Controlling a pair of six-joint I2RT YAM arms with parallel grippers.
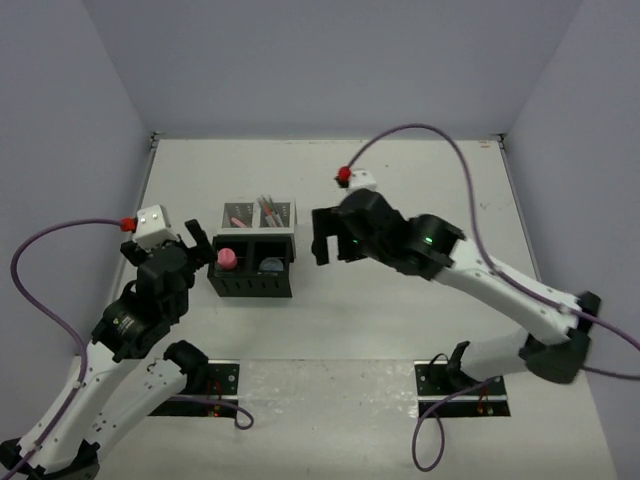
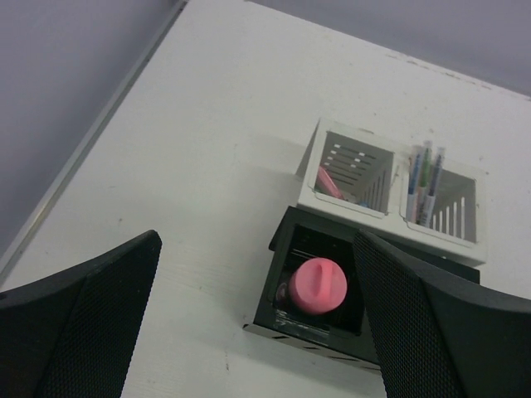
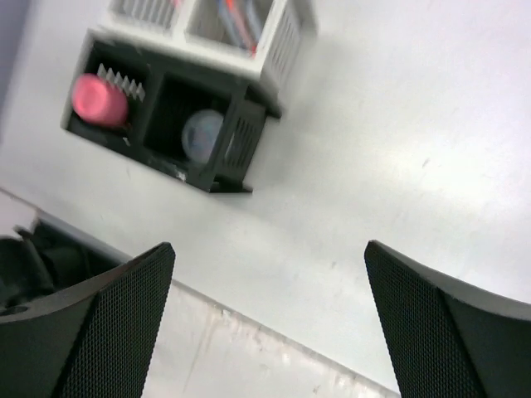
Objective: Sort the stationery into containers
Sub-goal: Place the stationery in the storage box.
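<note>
Clearly: right hand (image 3: 267, 249) agape, empty.

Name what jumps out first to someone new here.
The pink-capped bottle stands out in the left black compartment of the desk organiser, blue-grey tub in the one beside it. Coloured pens sit in the white mesh compartments behind. The left hand and right hand flank it, open and empty.

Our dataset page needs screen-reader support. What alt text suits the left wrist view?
A pink-capped bottle sits in a black compartment of a desk organiser on a white table, framed by the open left end effector. Behind it, one white mesh compartment holds pens, the other a pink item.
</note>
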